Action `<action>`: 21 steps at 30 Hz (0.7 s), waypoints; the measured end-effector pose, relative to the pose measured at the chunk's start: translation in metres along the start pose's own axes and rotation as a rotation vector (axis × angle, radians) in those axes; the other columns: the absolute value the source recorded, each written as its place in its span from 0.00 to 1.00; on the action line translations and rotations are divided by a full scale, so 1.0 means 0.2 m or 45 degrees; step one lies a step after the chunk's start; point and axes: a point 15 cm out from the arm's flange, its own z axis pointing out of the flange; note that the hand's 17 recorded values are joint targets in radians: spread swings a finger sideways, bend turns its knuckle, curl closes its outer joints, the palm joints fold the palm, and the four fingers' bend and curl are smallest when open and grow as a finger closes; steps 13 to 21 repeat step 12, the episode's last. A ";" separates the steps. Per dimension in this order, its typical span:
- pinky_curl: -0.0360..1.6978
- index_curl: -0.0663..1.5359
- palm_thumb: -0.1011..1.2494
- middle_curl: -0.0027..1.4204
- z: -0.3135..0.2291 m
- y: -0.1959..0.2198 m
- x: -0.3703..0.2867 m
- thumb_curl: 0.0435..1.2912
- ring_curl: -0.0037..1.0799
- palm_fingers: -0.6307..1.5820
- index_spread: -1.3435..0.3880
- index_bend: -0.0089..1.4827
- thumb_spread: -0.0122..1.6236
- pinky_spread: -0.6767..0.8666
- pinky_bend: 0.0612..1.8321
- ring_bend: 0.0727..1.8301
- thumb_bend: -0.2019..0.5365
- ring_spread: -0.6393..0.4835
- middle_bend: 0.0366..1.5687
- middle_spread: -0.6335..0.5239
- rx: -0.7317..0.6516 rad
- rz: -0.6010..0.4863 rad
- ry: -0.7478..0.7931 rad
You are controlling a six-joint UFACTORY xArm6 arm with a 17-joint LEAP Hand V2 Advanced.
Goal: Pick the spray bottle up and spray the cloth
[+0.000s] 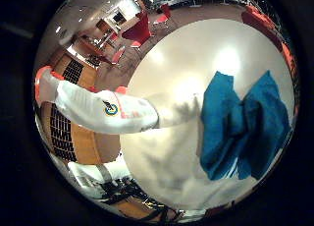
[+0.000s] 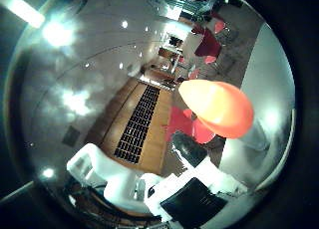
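Note:
A white spray bottle with an orange spray head stands on the round white table, close to my palm. Its shadow falls across the tabletop beside its base. A crumpled blue cloth lies on the same table a short way beyond the bottle. White and black parts of my right hand show at the edge of the thumb side view, beside the bottle. No finger wraps round the bottle in either view, and the fingers look relaxed.
Beyond the table's edge lie a wooden wall with black grilles and red chairs around other tables. The cloth lies near the table's rim.

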 end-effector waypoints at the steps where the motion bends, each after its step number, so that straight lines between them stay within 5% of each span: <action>1: 0.24 0.22 0.56 0.24 -0.01 0.01 0.01 0.27 0.25 0.32 0.65 0.11 0.65 0.74 0.23 0.20 0.24 0.77 0.14 0.69 0.003 0.007 0.005; 21: 0.21 0.21 0.56 0.24 -0.07 0.05 0.04 0.25 0.25 0.34 0.66 0.11 0.65 0.74 0.24 0.20 0.24 0.77 0.13 0.69 0.003 0.022 0.036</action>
